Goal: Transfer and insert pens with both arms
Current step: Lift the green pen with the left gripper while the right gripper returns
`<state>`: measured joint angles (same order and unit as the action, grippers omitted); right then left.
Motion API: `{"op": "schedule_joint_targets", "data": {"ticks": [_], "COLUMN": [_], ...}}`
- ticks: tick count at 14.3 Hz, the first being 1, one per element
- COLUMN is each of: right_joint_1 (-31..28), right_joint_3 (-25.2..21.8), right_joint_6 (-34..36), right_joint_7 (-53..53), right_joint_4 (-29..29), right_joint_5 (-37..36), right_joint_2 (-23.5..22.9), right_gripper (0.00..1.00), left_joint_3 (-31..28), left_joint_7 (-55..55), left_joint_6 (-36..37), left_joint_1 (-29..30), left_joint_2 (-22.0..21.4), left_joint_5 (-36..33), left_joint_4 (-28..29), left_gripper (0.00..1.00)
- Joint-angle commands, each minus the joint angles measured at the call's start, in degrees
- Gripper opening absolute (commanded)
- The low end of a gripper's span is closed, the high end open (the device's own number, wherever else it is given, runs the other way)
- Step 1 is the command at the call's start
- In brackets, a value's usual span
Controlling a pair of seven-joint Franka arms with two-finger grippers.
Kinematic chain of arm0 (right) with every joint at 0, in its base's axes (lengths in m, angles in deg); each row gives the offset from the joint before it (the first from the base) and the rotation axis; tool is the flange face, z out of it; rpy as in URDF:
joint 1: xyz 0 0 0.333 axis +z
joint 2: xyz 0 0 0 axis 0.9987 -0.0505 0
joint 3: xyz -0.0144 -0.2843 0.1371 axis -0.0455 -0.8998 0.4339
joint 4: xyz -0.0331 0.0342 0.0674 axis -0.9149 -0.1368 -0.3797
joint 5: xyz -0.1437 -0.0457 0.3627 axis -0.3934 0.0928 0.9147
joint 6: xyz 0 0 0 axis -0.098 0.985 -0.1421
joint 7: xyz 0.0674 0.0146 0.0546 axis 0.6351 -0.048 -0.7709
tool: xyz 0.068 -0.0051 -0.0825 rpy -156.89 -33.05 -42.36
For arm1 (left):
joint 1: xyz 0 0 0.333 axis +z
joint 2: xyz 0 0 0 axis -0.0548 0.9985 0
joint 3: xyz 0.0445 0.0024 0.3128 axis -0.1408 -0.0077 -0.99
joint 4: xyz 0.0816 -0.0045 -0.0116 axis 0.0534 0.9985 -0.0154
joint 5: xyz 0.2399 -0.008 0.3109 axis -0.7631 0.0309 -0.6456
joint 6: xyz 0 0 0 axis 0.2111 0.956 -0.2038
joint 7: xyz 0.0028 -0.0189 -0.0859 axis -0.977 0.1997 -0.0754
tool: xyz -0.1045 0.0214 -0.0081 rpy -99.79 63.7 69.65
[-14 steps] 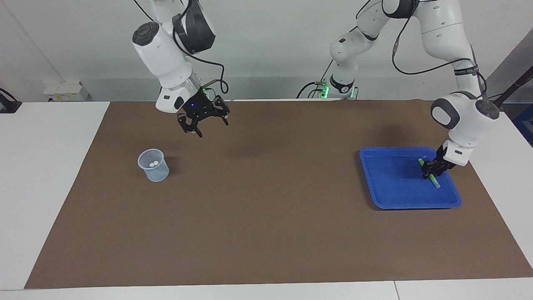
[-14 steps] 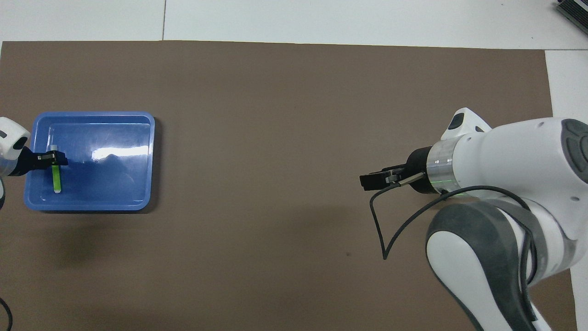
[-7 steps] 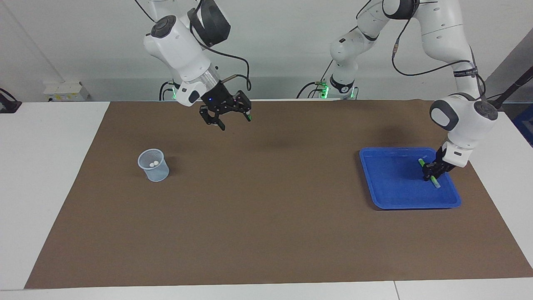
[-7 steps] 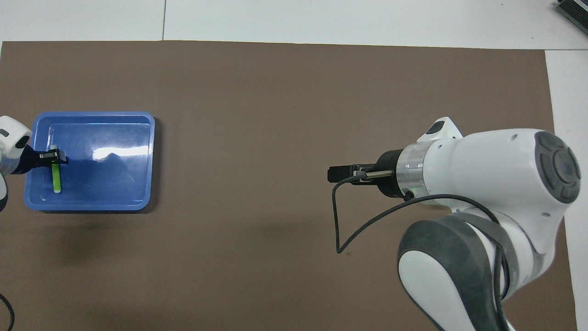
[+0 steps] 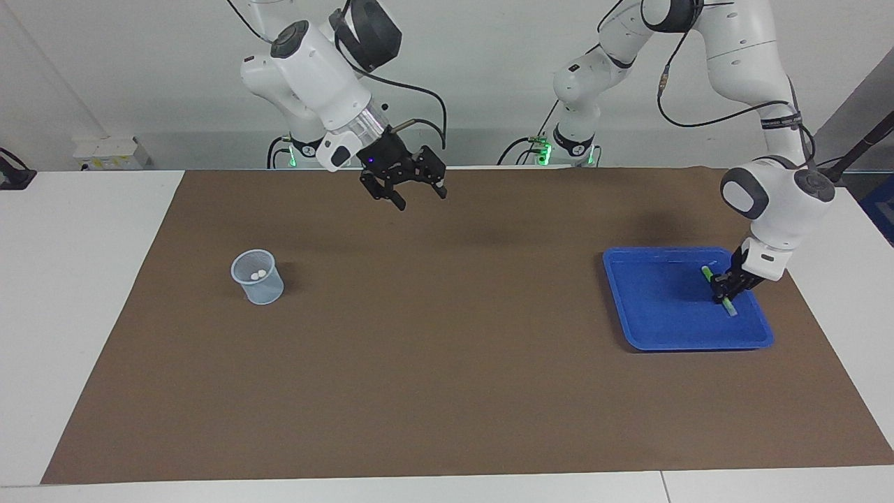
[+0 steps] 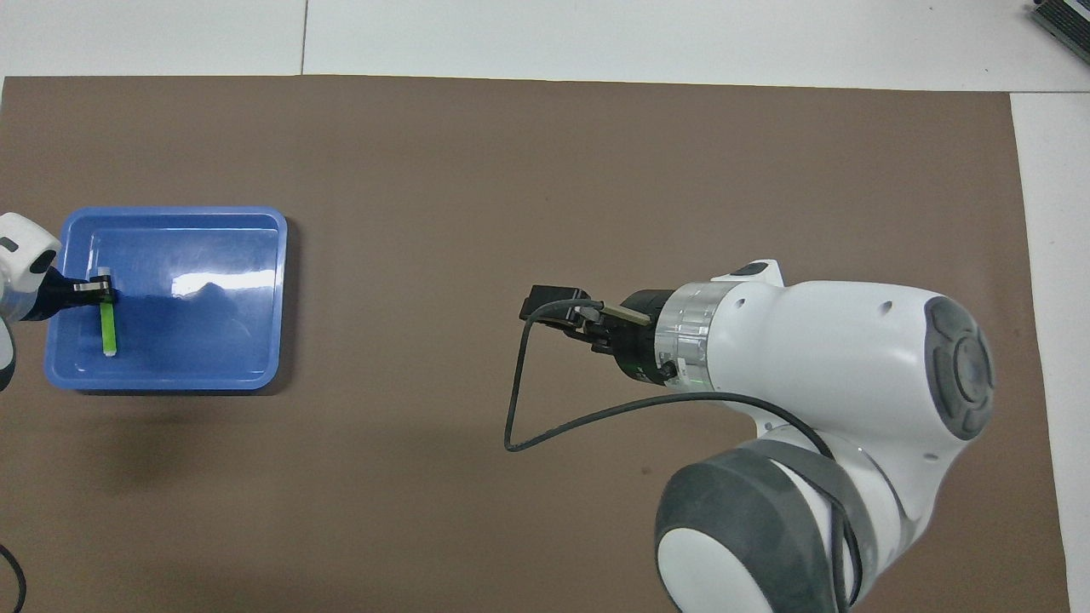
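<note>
Left gripper point(image 5: 723, 292) clamped on green pen point(image 5: 729, 307) in blue tray point(image 5: 653, 335), pen partly hidden; right gripper point(image 5: 413, 198) apparently agape, empty.

The shallow blue plastic tray point(image 6: 255, 223) is glossy, catching white glare. The broad brown mat point(image 5: 447, 391) looks matt and paper-like. The small translucent plastic cup point(image 5: 260, 283) appears faintly ribbed.

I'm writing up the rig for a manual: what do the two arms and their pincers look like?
Both are glossy white jointed arms with dark grey joint caps, silver wrist rings and loose black cables. Each ends in a black two-finger pincer: left pincer, right pincer. A black printed band circles the left arm's forearm.
</note>
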<state>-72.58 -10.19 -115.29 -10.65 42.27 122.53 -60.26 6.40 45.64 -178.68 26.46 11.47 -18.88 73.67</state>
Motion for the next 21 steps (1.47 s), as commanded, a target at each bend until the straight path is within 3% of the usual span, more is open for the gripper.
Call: {"op": "schedule_joint_targets", "data": {"ticks": [1, 6, 13, 18, 21], "right_joint_1": [1.12, 3.13, 4.55, 5.08, 5.08], "right_joint_3": [0.12, 0.29, 0.21, 0.29, 0.21], "right_joint_6": [-2.1, -7.11, -10.9, -12.04, -12.3], "right_joint_7": [2.79, 7.09, 11.41, 11.5, 11.58], "right_joint_4": [-0.78, -0.78, -0.69, -0.69, -0.69], "right_joint_5": [2.65, 4.23, 4.94, 4.94, 5.11], "right_joint_2": [-0.95, -1.65, -2.44, -2.62, -2.62], "right_gripper": [1.0, 1.0, 1.0, 1.0, 1.0], "left_joint_3": [-0.27, -0.27, 0.08, 0.61, 0.52], "left_joint_7": [-0.33, -0.85, -5.77, -11.74, -16.13], "left_joint_6": [-0.72, 0.68, 13.51, 18.69, 21.68], "left_joint_1": [0.02, -0.07, -0.69, -0.77, -1.57], "left_joint_2": [1.35, 1.26, 0.03, -4.0, -6.82], "left_joint_5": [-1.59, -1.51, -1.51, -0.45, 6.11], "left_joint_4": [-0.79, -1.05, -6.68, -6.59, -6.59], "left_gripper": [0.0, 0.0, 0.0, 0.0, 0.0]}}
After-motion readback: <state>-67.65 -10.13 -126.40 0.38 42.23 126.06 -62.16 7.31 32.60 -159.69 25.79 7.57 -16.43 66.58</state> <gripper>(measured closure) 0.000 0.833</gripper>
